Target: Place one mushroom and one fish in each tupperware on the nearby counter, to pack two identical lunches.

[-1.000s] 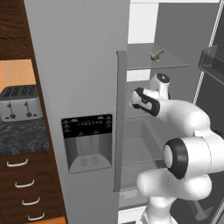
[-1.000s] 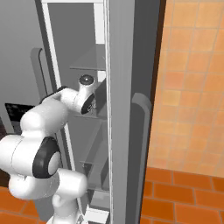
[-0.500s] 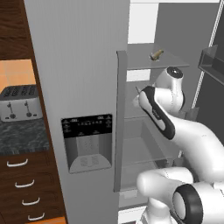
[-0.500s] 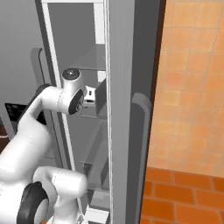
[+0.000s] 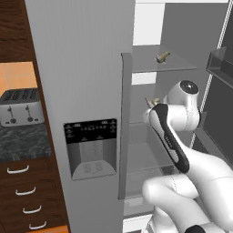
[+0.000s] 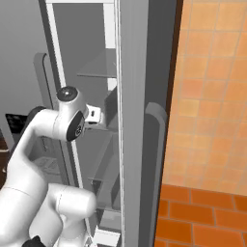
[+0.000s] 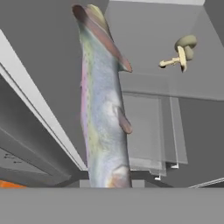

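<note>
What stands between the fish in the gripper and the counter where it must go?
The fish is held inside the open fridge. The counter lies to the left, beyond the closed grey fridge door with the dispenser, which stands between them. The tupperware cannot be seen here.

Left base view: sits behind the arm (image 5: 175,136), looking forward into the open fridge (image 5: 91,91), toaster (image 5: 20,107) off to the side. Right base view: same fridge interior from the other side, closer to the door edge. Hand view: right up against the fish (image 7: 103,113), looking past it toward a shelf with a mushroom (image 7: 181,52).
</note>
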Controlling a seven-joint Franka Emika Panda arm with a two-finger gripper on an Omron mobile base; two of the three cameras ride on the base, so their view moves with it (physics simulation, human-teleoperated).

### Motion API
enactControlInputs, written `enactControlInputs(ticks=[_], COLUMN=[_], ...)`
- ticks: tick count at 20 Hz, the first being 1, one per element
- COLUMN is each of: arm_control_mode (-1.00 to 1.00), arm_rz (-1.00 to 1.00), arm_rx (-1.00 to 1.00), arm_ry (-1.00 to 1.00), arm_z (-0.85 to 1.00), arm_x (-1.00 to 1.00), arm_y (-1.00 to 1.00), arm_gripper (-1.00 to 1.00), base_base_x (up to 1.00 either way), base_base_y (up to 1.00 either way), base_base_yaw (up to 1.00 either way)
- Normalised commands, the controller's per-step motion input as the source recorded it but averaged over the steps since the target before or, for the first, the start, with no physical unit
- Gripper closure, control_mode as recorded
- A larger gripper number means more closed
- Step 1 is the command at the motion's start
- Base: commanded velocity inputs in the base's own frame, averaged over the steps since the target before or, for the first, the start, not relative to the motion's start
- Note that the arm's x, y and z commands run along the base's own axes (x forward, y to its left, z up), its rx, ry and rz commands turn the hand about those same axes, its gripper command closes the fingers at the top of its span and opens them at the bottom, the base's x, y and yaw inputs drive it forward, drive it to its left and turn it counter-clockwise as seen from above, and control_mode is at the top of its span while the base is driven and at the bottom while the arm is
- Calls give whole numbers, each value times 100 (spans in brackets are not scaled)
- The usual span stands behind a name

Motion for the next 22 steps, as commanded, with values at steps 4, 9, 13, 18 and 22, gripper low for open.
enactControlInputs(ticks=[4,9,13,18,22], arm_control_mode=[100,100,100,100,100], arm_rz=[0,0,0,0,0], arm_rx=[0,0,0,0,0], arm_ry=[-2,0,0,0,0], arm_z=[0,0,0,0,0], arm_x=[-35,0,0,0,0], arm_y=[0,0,0,0,0], arm_gripper=[100,100,100,100,100], base_base_x=[-25,-97,-69,-33,0], base_base_y=[0,57,100,100,100], base_base_yaw=[0,0,1,4,3])
